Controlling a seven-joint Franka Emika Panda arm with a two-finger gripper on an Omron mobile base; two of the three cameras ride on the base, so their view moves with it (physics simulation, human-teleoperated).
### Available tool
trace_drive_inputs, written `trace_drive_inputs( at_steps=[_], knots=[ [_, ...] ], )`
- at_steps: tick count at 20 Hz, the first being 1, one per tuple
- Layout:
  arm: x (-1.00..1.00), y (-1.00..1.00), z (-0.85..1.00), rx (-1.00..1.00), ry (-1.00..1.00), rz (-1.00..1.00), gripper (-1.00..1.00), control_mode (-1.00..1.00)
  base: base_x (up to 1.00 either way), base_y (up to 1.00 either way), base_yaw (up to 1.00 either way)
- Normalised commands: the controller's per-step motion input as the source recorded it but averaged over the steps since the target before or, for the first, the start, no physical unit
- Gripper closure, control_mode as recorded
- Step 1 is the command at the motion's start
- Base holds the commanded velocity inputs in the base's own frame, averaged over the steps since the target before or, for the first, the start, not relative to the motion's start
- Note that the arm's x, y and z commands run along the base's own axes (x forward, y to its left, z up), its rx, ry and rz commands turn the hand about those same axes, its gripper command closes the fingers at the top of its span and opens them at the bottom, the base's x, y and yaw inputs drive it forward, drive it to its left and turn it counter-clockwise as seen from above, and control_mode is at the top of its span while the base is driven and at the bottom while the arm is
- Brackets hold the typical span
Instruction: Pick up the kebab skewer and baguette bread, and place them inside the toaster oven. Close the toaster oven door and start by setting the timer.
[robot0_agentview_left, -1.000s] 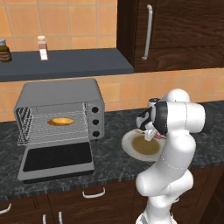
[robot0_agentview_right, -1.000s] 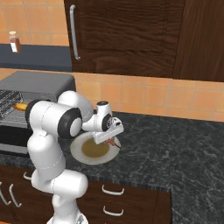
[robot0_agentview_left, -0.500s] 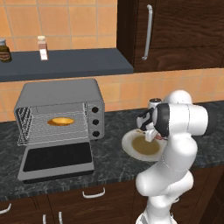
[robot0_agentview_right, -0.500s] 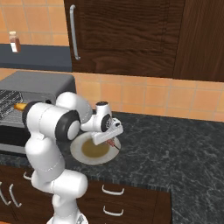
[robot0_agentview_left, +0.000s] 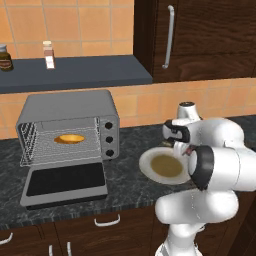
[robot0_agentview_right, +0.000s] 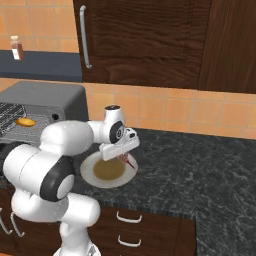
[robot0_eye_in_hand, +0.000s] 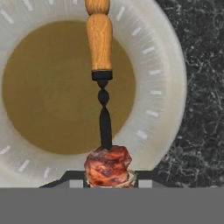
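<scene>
Hand view has the pincer (robot0_eye_in_hand: 108, 175) pinching the wooden-handled kebab skewer (robot0_eye_in_hand: 103, 105) by its reddish meat chunk over the pale round brown-centred plate (robot0_eye_in_hand: 164, 78), dark speckled surface (robot0_eye_in_hand: 201, 87) open beyond its rim.

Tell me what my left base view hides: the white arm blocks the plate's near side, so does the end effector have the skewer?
Observer: Yes. In the hand view the end effector is shut on the kebab skewer, a dark metal stick with a tan wooden handle, at its reddish-brown meat chunk.
Operator: Where is it relative to the plate?
Observer: Over the round white plate with a brown centre; the handle points across the middle.
Operator: Anything else on the plate?
Observer: No. The hand view shows nothing else on it; the golden-orange baguette bread lies on the wire rack inside the grey metal toaster oven.
</scene>
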Motion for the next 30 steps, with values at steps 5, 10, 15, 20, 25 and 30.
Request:
trace_drive_inputs(
  at_steps=[5, 10, 15, 20, 25, 30],
  knots=[
    [-0.54, 0.41, 0.65, -0.02, -0.01, 0.02, 1.0, -1.0, 0.0, 0.0, 0.0],
    [-0.4, 0.63, 0.58, -0.01, -0.01, 0.1, 1.0, -1.0, 0.0, 0.0, 0.0],
    [-0.28, 0.66, 0.45, 0.0, -0.03, 0.16, 1.0, -1.0, 0.0, 0.0, 0.0],
    [-0.12, 0.67, 0.36, 0.0, -0.01, 0.2, 1.0, -1.0, 0.0, 0.0, 0.0],
    [0.0, 0.79, 0.19, 0.0, -0.02, 0.27, 1.0, -1.0, 0.0, 0.0, 0.0],
    [0.0, 0.92, 0.19, 0.0, -0.02, 0.18, 1.0, -1.0, 0.0, 0.0, 0.0]
  ],
)
